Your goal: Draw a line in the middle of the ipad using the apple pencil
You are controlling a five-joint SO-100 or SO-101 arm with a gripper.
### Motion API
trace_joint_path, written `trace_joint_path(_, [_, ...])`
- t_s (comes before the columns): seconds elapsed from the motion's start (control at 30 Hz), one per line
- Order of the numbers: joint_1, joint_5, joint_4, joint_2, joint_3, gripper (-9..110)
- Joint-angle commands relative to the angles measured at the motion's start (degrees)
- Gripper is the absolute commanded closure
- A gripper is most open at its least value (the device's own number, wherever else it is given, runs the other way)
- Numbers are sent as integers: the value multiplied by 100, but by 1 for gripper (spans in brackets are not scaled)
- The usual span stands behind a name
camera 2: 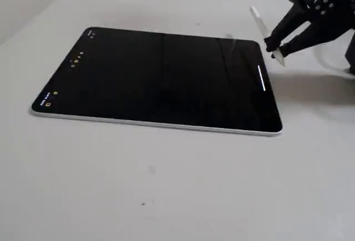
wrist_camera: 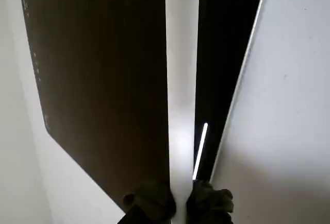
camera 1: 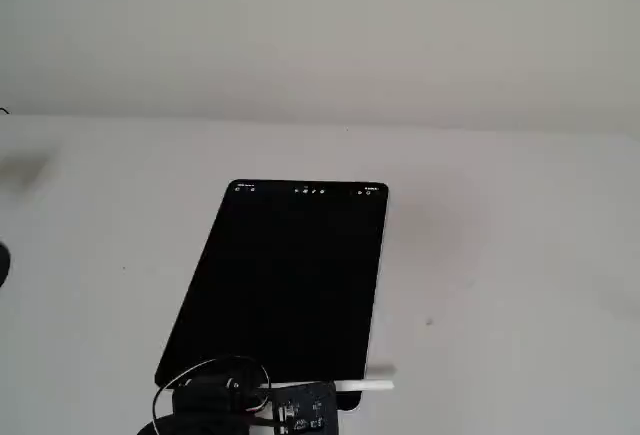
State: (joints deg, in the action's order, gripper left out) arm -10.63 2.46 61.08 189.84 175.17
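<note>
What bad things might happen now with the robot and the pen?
The gripper holds the pen near one end, so it might slip or tilt if pressed down. The pen sits close to the tablet's short edge, not its middle, so a stroke there could miss the middle.

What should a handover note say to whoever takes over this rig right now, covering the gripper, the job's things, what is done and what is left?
Gripper: shut on the slim white stylus, held clear of the glass beside the tablet's short edge, away from the icons.
Large flat black-screened tablet: lying flat on the pale grey table.
Done: the stylus is gripped, but nothing is drawn yet; the short thin white line close to that short edge is the tablet's own home bar.
Left: judged from this, a line across the screen's middle is still needed.
</note>
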Motion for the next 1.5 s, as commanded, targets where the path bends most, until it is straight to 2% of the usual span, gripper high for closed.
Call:
trace_joint_path(0.0, [-35,-53,-9,70,-44,101])
trace_joint_path(0.6, [-167,70,-9,70,-44,101])
trace_joint_path(0.7, [-343,290,-18,70,-44,101])
trace_joint_path(0.83, [-545,1687,-633,70,-18,101])
trace_joint_path(1.13, [-589,4430,-3551,79,413,102])
trace_joint_path(1.27, [-773,5071,-4711,-281,431,102])
trace_joint_path(1.47, [-835,6126,-9281,-4228,211,101])
